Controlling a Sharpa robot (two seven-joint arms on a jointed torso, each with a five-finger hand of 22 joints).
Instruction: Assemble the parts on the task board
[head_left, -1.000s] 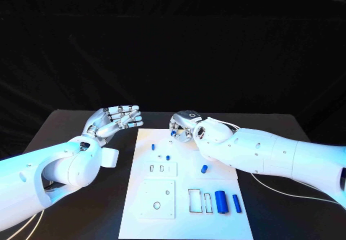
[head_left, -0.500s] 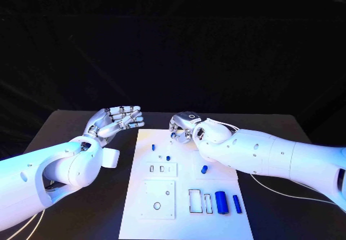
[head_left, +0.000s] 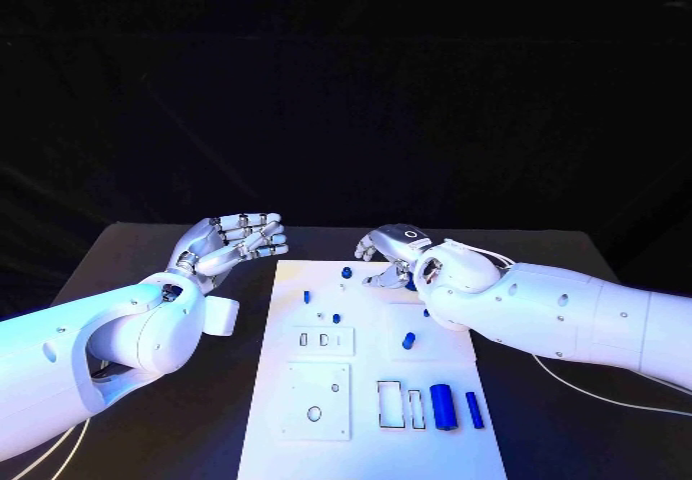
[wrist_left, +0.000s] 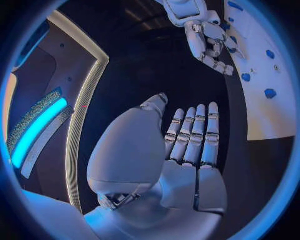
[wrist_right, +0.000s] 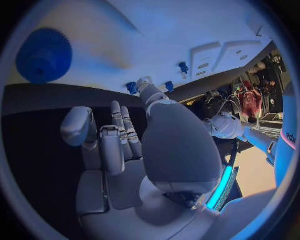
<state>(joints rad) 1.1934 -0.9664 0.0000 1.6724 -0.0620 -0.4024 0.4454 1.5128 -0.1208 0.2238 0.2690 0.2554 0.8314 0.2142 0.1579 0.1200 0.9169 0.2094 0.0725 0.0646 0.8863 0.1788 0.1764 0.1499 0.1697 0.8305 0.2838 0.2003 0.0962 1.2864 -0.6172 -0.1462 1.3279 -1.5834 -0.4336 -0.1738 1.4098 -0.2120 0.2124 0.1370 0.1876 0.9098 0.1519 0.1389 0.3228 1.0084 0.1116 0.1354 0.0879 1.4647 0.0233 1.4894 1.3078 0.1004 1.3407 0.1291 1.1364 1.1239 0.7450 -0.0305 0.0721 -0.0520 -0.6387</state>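
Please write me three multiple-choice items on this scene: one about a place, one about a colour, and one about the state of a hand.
1. Where does the left hand hover?
A. Over the black table, beside the board's far left corner
B. Over the board's near edge
C. Flat on the board

2. What colour are the two cylinders at the board's near right?
A. Red
B. Blue
C. Green

3. What state is the right hand in?
A. Gripping a large cylinder
B. Holding nothing, fingers loosely curled
C. Pressing on a grey plate

Key: 1 A, the head view shows it off the task board; 2 B, both show blue; 3 B, the right wrist view shows an empty palm.
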